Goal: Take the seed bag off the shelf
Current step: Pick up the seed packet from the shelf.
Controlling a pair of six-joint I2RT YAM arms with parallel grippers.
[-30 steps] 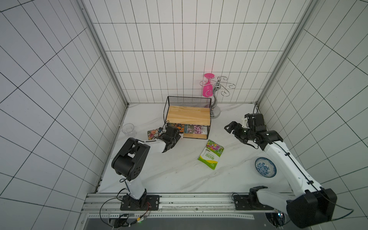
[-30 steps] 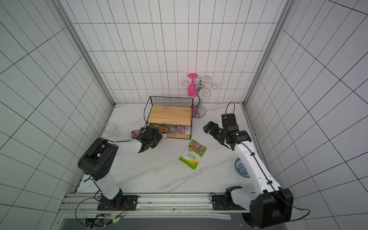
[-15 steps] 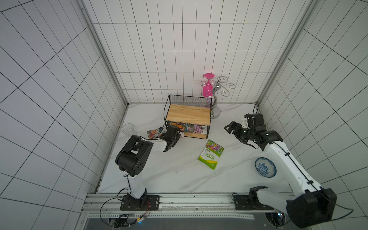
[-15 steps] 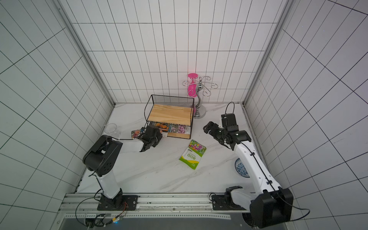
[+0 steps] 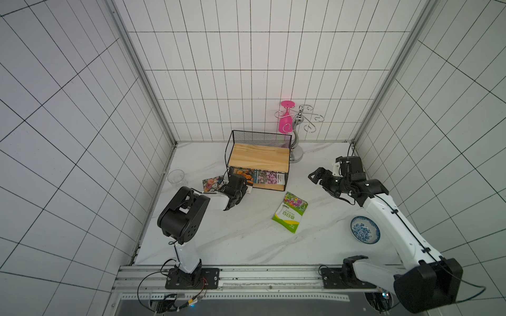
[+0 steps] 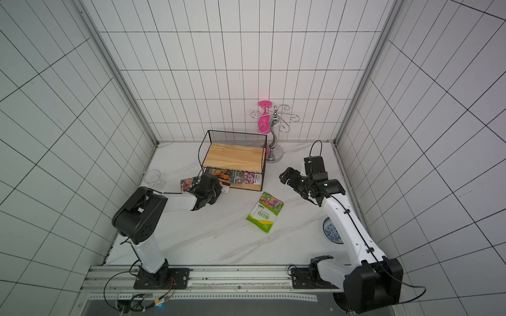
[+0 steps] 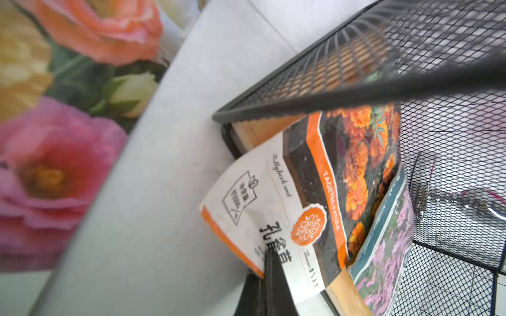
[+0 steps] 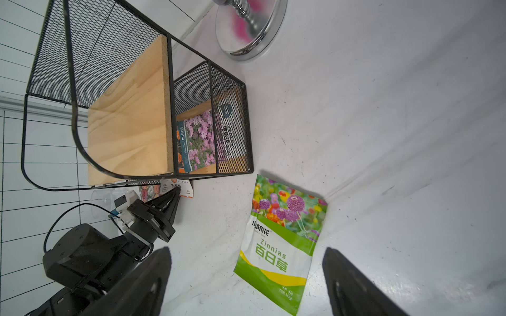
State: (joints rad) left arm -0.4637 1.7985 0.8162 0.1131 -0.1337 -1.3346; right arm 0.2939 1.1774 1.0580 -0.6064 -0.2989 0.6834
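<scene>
Left tool (image 7: 269, 257): pinching together on the white corner of the marigold seed bag (image 7: 304, 191).
Bag location: lying along the shelf (image 5: 258, 160) on its lower board, long axis pointing out the open end toward the left tool.
Right tool (image 5: 323, 182): hanging spread apart, well clear, farther off.

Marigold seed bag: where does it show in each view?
Top view: marigold seed bag on the shelf, lower board.
Top view: same place.
Left wrist: centre, left gripper shut on its white end.
Right wrist: white end poking from the shelf.
Shared landmark: the shelf.
</scene>
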